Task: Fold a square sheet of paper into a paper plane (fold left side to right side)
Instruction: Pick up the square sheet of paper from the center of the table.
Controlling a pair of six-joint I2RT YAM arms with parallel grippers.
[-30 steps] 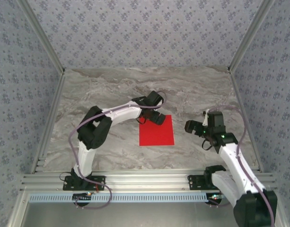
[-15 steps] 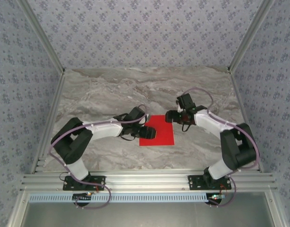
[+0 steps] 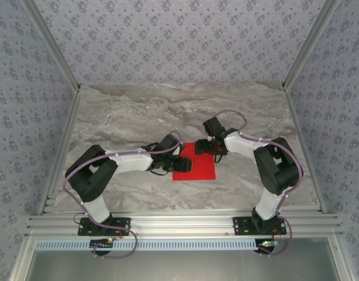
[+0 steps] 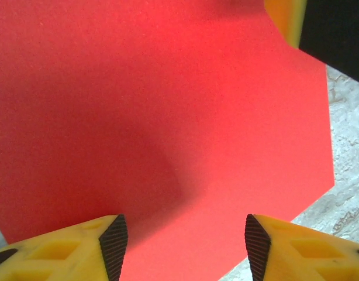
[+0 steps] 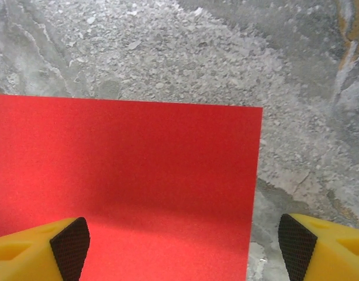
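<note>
At the centre of the overhead view, the left gripper (image 3: 182, 165) sat low over the left margin of the square sheet of paper (image 3: 200, 167), its jaws apart. From the left wrist camera, the left gripper's (image 4: 182, 246) two yellow fingers stood at the bottom of the frame with red paper (image 4: 168, 117) spread between and beyond them, nothing pinched. The right gripper (image 3: 204, 147) reached in at the sheet's upper edge, jaws also wide. In the right wrist view its (image 5: 182, 246) lower-left finger was over the red paper (image 5: 127, 164) and its lower-right finger over bare marble, straddling an edge near a corner.

The sheet lay flat on the marble table (image 3: 138, 111), mid-frame, between the two tools.

The likely trouble was the pickup. Thin paper lying flush gives a finger little to catch, so closing jaws could skate over the top or shove the sheet sideways and skew it. Pressing harder might buckle or crease the margin in the wrong place. With both tools crowded onto one small sheet, uneven lifting could tear it, or the fingers could knock together.
</note>
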